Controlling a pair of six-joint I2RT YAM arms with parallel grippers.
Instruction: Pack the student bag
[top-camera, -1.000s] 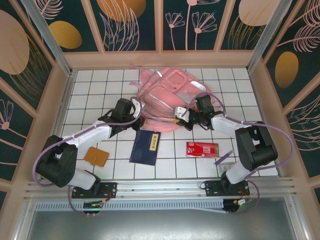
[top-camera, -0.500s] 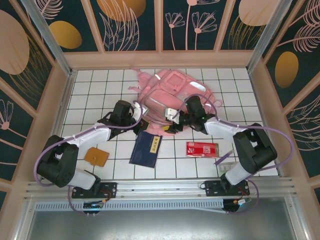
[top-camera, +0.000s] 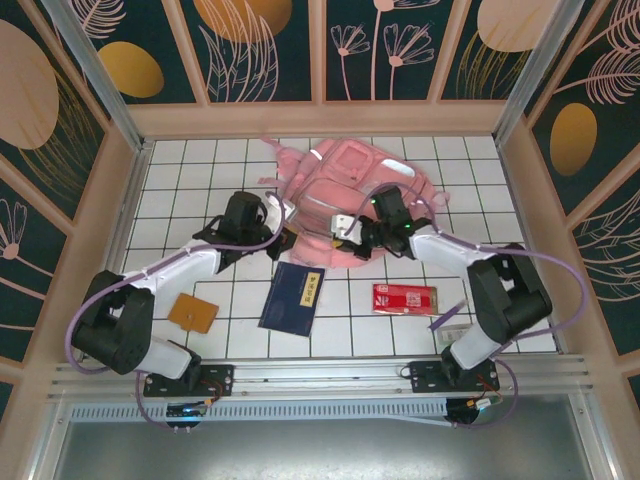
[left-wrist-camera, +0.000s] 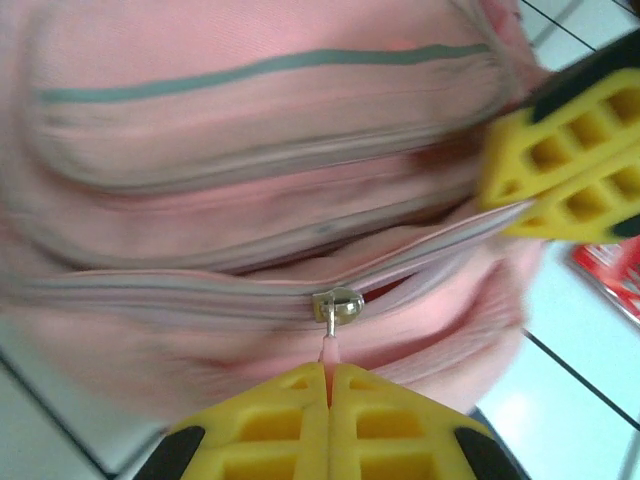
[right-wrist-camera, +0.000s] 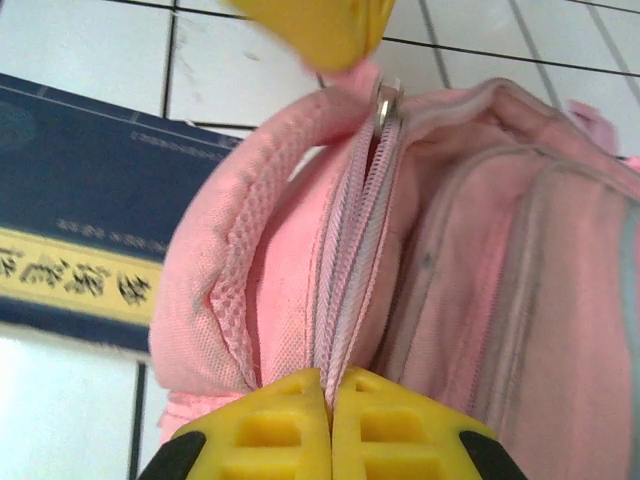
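The student bag (top-camera: 345, 190), a soft pink backpack, lies at the back middle of the tiled table. In the left wrist view my left gripper (left-wrist-camera: 329, 368) is shut on the pink pull tab (left-wrist-camera: 329, 350) of the metal zipper slider (left-wrist-camera: 338, 305). My right gripper (right-wrist-camera: 329, 375) is shut on the edge of the zipper tape (right-wrist-camera: 345, 290), further along the same partly open zipper. From above, the two grippers meet at the bag's near edge, left gripper (top-camera: 284, 233) and right gripper (top-camera: 350, 235).
A dark blue booklet (top-camera: 291, 293) lies just in front of the bag. A red packet (top-camera: 404, 297) sits to its right, with a purple pen (top-camera: 447, 316) beyond it. A brown square (top-camera: 193, 313) lies near the left arm. Wooden walls ring the table.
My right gripper moved left to the bag's near edge, opened, then shut on the zipper tape. The bag bunched up and shifted slightly. My left gripper kept its hold on the pull tab.
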